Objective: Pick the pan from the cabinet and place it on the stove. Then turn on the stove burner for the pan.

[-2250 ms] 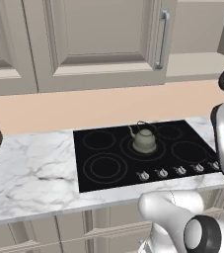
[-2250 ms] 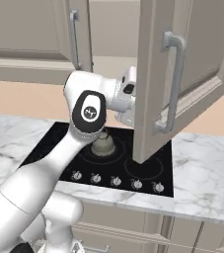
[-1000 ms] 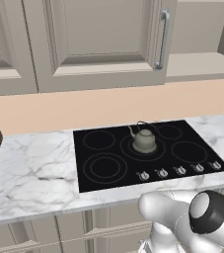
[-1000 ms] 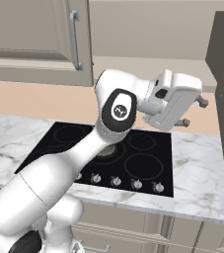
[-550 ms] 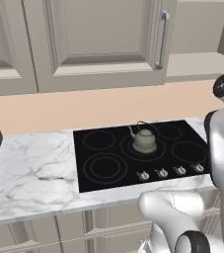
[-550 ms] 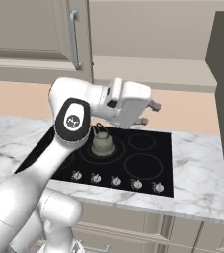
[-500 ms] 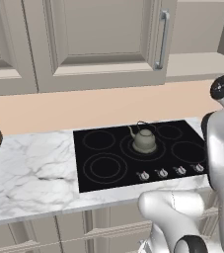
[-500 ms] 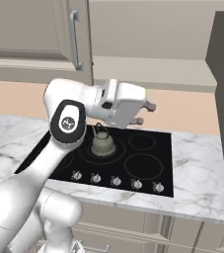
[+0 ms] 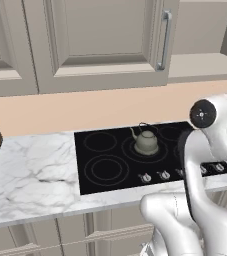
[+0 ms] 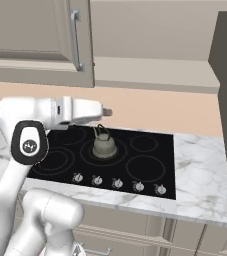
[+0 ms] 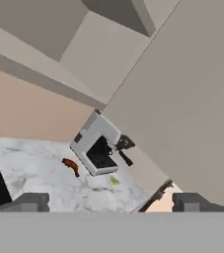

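No legible text or labels anywhere.

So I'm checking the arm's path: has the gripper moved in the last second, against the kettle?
Yes. In the right base view the gripper has swung left, from right of the kettle to in front of it, jaws open.

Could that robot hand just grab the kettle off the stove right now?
Not right now. The gripper hangs open in front of the kettle on the stove, with nothing between them, though it points sideways and would have to tip down first.
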You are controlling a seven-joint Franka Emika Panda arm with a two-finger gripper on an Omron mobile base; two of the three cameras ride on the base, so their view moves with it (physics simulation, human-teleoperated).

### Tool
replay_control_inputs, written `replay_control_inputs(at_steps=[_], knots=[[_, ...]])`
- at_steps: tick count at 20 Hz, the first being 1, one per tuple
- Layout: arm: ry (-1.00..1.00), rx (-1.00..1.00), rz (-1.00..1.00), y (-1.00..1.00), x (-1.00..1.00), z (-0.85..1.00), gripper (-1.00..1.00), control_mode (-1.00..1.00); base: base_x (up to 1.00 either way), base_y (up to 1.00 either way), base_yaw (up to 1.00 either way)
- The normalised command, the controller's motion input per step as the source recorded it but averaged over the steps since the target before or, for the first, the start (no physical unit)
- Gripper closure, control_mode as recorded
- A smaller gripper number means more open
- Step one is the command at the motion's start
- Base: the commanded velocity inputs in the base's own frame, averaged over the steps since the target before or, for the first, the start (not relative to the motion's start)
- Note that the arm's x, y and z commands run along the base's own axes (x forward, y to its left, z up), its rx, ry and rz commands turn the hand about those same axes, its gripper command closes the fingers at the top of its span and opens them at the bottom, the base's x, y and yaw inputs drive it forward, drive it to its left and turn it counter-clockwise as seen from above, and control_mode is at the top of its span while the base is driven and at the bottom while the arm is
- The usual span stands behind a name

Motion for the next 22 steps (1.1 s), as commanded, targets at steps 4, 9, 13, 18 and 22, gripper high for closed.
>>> replay_control_inputs(at_steps=[4,9,13,18,22], knots=[[-0.24,0.10,0.28,1.00,0.00,0.00,-1.00,-1.00,0.00,0.00,0.00],[-0.23,0.11,0.31,0.97,0.00,0.00,-1.00,-1.00,0.00,0.00,0.00],[-0.24,0.10,0.32,0.79,0.05,0.13,-1.00,-1.00,0.00,0.00,0.00],[-0.23,0.08,0.30,0.54,0.16,0.22,-1.00,-1.00,0.00,0.00,0.00],[-0.20,0.09,0.26,0.04,0.32,0.18,-1.00,-1.00,0.00,0.00,0.00]])
